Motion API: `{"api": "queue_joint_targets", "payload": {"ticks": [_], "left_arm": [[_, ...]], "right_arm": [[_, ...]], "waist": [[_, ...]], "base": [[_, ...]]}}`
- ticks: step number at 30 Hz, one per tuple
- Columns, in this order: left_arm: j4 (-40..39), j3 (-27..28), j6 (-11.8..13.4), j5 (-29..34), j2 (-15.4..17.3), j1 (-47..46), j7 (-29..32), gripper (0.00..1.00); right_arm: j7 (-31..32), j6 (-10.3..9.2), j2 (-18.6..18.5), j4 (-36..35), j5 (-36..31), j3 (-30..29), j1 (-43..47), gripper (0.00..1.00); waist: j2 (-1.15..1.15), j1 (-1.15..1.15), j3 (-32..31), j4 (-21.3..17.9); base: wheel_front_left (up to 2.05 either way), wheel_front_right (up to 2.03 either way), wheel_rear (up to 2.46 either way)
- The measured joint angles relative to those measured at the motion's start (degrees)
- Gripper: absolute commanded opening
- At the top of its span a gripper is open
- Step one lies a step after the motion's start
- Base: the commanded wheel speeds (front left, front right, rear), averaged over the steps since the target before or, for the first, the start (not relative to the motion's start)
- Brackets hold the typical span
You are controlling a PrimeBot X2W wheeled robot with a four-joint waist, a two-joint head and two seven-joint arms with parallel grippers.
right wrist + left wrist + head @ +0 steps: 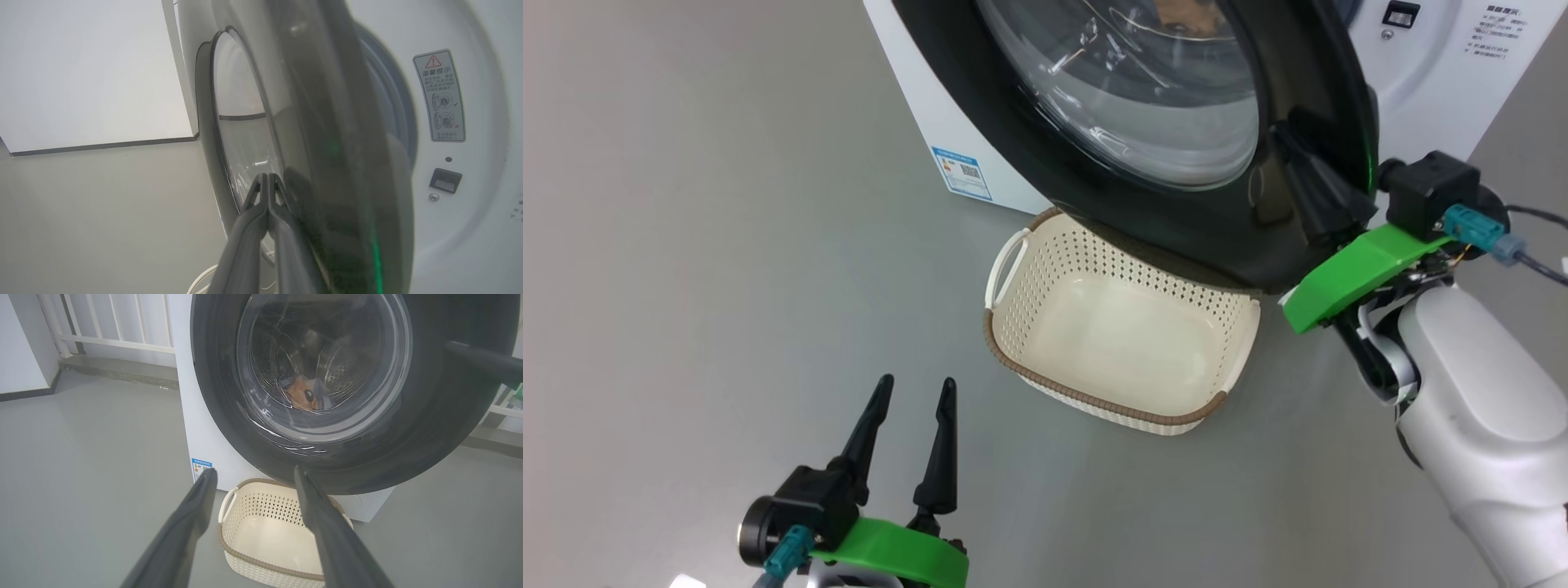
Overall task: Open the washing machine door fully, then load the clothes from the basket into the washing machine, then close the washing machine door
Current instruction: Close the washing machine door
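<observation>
Fingers of the left gripper (pixel 917 380) stand spread wide with nothing between them, well above the grey floor (pixel 686 245). Just ahead of that gripper and to its right sits the basket (pixel 1094 402), empty (only its cream bottom shows). Beyond it rises the washing machine (pixel 184 416), and through the washing machine door (pixel 1176 220) the clothes (pixel 304 394) show inside. The door stands partly open, its lower edge over the basket's far end. The right gripper (pixel 267 177) is clenched on nothing, fingers pressed together, tips at the door's glossy black outer face.
</observation>
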Motion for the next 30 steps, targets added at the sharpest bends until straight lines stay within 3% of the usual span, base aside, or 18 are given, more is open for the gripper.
{"api": "queue_joint_targets", "payload": {"ticks": [14,30], "left_arm": [[0.55,0.69,-1.7,0.98,-1.62,-1.1,0.0,1.0],[1.07,0.57,-2.26,0.91,-2.08,-2.03,0.0,1.0]], "right_arm": [[-0.33,0.26,-2.53,5.13,-0.07,-4.45,-7.95,0.0],[-1.58,0.26,-4.27,18.14,-0.01,-5.65,-18.76,0.0]], "waist": [[0.0,0.0,3.02,0.46],[0.0,0.0,5.08,2.9]], "base": [[0.0,0.0,0.0],[0.0,0.0,0.0]]}}
